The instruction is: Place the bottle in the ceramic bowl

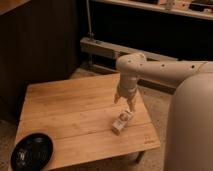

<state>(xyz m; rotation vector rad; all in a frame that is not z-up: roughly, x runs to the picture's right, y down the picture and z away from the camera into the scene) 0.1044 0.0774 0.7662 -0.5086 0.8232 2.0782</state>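
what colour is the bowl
Glossy black, seen in the camera view. The ceramic bowl lies away from the gripper, which hangs over the bottle.

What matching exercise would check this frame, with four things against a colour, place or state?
Things:
1. bottle
2. bowl
3. end effector
4. table

Descriptions:
A. black, at a table corner far from the arm
B. light wood planks
C. open, just above the bottle
D. cream, lying on the table, not held

Pairs: 1-D, 2-A, 3-C, 4-B

Tool point(126, 103) above bottle point(121, 121) on table point(65, 107); bowl point(32, 151) at front-left corner.
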